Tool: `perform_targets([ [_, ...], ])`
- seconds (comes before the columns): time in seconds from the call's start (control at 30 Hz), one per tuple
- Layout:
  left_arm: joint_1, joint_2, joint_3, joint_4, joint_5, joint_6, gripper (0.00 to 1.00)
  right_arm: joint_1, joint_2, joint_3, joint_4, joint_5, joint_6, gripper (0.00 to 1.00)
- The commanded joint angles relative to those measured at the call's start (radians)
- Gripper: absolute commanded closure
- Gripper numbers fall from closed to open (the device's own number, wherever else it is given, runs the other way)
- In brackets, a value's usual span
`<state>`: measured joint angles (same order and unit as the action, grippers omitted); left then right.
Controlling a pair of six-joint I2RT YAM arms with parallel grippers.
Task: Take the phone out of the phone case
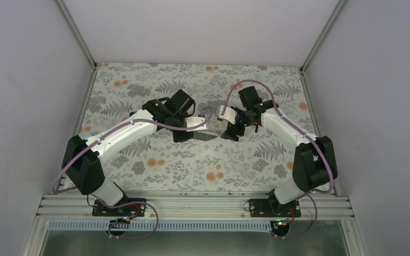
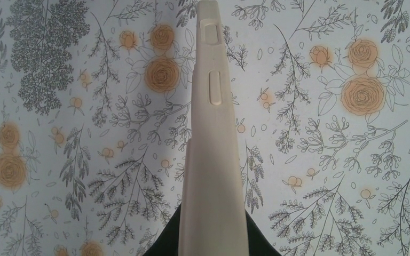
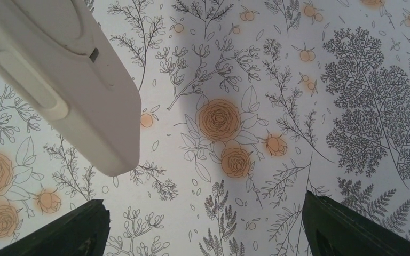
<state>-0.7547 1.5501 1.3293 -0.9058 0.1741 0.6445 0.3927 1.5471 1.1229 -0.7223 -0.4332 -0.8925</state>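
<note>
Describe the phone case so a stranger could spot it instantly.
Look over the middle of the flower-patterned table. The phone case is held above it, edge-on, in the left end effector. It is the only plain cream slab there, with raised buttons along its side.

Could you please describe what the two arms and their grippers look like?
The left arm and right arm have white link shells, bulky black joint housings, small green lights, and a mauve cable looping along each. Black base plates sit on a ribbed metal rail. The right gripper has dark, wedge-shaped fingers; those of the left gripper look dark too.
</note>
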Motion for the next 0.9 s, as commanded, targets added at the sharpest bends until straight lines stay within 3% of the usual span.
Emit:
perform_targets([
  [0.0,-0.004,0.000,0.025,0.044,0.015,-0.010,0.98,0.019,0.027,0.034,-0.004,-0.043,0.007,0.08],
  [0.4,-0.007,0.004,0.043,0.035,0.028,-0.018,0.98,0.041,0.044,0.039,0.030,-0.016,0.028,0.08],
  [0.87,-0.018,-0.005,0.047,0.023,0.051,-0.020,0.98,0.040,0.086,0.052,0.161,0.115,0.064,0.08],
])
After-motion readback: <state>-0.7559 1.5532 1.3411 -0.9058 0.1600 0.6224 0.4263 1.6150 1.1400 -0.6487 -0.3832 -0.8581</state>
